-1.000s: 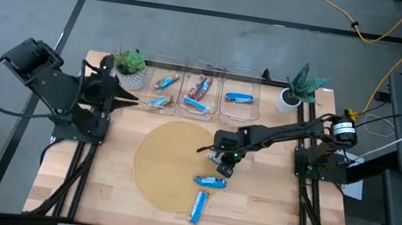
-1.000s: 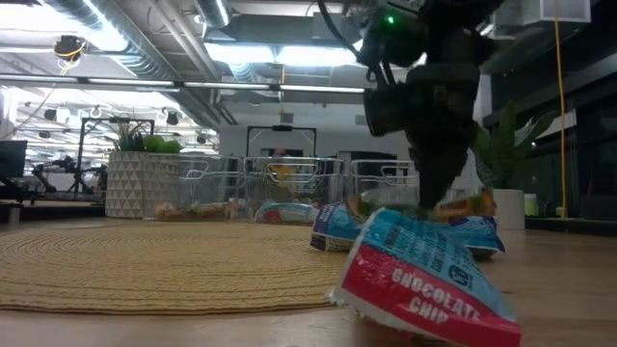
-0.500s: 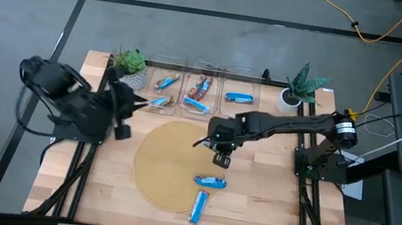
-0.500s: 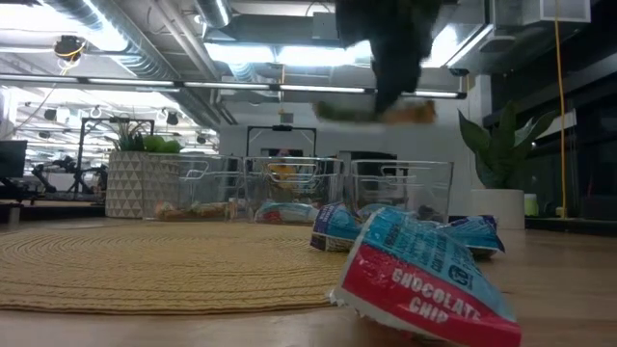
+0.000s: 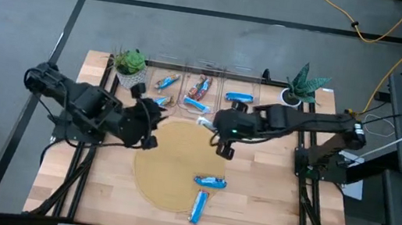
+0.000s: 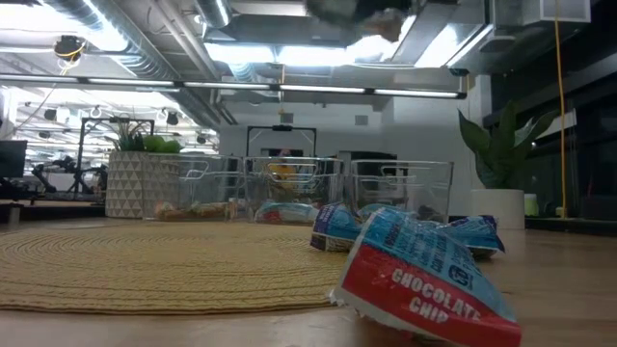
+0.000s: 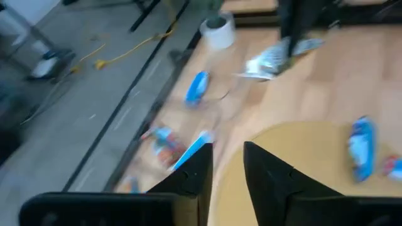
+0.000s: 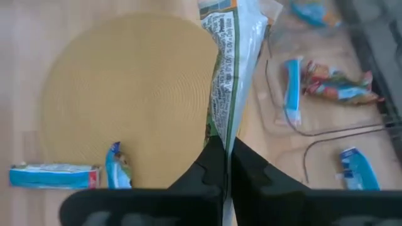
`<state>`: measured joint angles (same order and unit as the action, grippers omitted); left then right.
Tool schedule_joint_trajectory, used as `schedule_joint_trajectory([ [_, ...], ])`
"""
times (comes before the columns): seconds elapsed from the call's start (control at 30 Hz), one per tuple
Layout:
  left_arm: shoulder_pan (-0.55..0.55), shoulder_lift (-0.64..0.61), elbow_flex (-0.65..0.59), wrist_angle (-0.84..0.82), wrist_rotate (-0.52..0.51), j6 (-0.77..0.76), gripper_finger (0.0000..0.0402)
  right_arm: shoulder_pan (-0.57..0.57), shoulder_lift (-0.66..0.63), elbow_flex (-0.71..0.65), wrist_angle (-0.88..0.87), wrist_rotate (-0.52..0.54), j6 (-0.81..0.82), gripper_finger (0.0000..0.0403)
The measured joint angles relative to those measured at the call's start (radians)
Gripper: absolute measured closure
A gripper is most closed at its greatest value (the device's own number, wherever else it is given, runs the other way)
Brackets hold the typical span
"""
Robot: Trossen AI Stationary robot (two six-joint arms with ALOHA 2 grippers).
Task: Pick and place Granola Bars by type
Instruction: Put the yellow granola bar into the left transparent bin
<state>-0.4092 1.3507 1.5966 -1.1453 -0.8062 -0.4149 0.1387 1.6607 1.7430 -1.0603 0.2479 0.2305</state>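
Note:
My right gripper (image 8: 225, 147) is shut on a granola bar (image 8: 229, 56) with a white, green-edged wrapper. It hangs high over the far edge of the round woven mat (image 5: 178, 164), near the clear bins. The same bar shows in the high view (image 5: 203, 122) and at the top of the low view (image 6: 362, 14). Two blue bars (image 5: 211, 182) (image 5: 199, 205) lie flat at the mat's near right edge. My left gripper (image 7: 227, 160) hovers over the mat's far left edge (image 5: 153, 131), fingers a little apart and nothing between them. My right gripper pinches one end of the bar's wrapper (image 8: 220, 129) between its two fingers. It comes from above, slanting down. The bar sticks out ahead of the fingers, lengthwise, lifted clear of the mat and table.
Three clear bins (image 5: 198, 108) stand in a row at the far edge, each with bars inside (image 5: 164, 84) (image 5: 201, 89) (image 5: 238, 98). Potted plants (image 5: 131, 63) (image 5: 300, 83) flank them. In the low view a "chocolate chip" bar (image 6: 424, 284) lies closest.
My right gripper has risen from the table with the white-green bar and carried it toward the far edge, near the bins. My left arm has swung from the table's left edge toward the mat and come down.

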Motion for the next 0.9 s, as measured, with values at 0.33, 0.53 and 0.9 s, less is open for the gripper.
schedule_joint_trajectory([
  [0.33,0.121,-0.017,-0.149,0.589,0.348,0.358,0.0252,0.046,-0.184,-0.152,0.272,0.072,-0.058,0.0389],
  [0.53,0.216,-0.017,-0.183,0.796,0.520,0.419,0.0202,0.061,-0.260,-0.264,0.451,0.065,-0.080,0.0384],
  [0.9,0.334,-0.018,-0.183,0.817,0.655,0.419,0.0137,0.057,-0.303,-0.309,0.563,0.030,-0.154,0.0393],
])
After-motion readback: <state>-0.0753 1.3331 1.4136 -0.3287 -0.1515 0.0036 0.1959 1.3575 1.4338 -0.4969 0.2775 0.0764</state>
